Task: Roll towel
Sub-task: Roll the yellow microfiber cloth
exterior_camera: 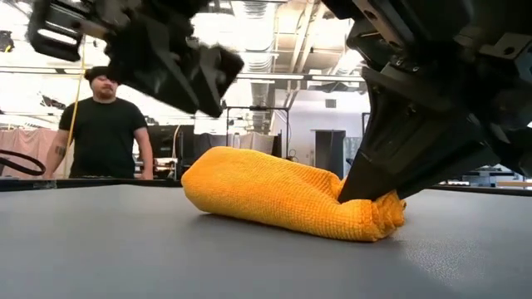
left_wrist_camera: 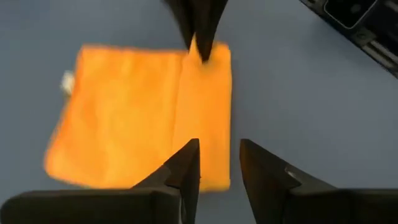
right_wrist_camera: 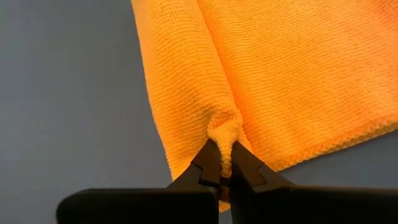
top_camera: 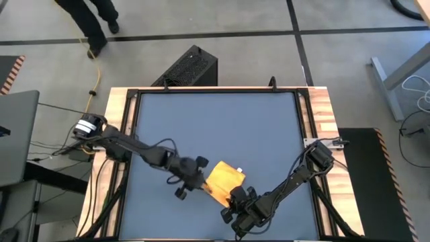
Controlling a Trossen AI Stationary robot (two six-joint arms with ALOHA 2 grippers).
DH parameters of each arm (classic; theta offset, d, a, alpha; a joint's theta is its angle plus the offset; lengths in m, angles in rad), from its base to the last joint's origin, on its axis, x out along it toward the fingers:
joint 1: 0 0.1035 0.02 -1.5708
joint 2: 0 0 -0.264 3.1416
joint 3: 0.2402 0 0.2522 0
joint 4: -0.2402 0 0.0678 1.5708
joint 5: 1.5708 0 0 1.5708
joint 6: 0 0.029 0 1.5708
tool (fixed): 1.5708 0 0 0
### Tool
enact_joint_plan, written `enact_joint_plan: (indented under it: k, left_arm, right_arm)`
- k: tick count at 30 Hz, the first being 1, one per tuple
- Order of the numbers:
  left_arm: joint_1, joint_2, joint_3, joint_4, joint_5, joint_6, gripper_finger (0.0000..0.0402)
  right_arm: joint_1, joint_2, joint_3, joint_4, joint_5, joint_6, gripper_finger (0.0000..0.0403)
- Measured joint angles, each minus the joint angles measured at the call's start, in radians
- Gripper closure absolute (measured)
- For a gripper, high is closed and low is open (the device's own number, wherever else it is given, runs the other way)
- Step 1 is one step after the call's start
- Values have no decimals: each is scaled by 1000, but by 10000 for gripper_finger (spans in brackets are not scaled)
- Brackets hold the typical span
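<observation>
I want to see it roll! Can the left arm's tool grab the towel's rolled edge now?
Probably yes. The left tool hangs open just above the towel, nothing between them; the right tool pinches the far end.

Bare table (top_camera: 215, 128) beyond the towel (top_camera: 223, 179); both grippers crowding its near edge.

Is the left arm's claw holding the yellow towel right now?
No: in the left wrist view the left gripper hangs above the towel with its jaws apart and nothing between them.
</observation>
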Motion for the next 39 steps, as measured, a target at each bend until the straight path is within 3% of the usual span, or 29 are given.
enact_joint_plan:
  k: [6, 16, 26, 33, 39]
  left_arm:
    - [-75, 68, 1, 143, -106, 62, 335]
    - [-8, 157, 0, 235, -77, 46, 398]
    - [13, 157, -1, 190, -70, 36, 398]
    - [20, 157, -146, 421, -119, 2, 401]
    - [41, 157, -180, 444, -114, -18, 401]
  right_arm:
    - [-8, 0, 0, 2, -3, -1, 376]
    - [-7, 0, 0, 4, -3, 4, 376]
    - [-8, 0, 0, 5, -3, 5, 353]
    - [-14, 1, 0, 6, -4, 44, 337]
    - [-16, -2, 0, 1, -4, 50, 321]
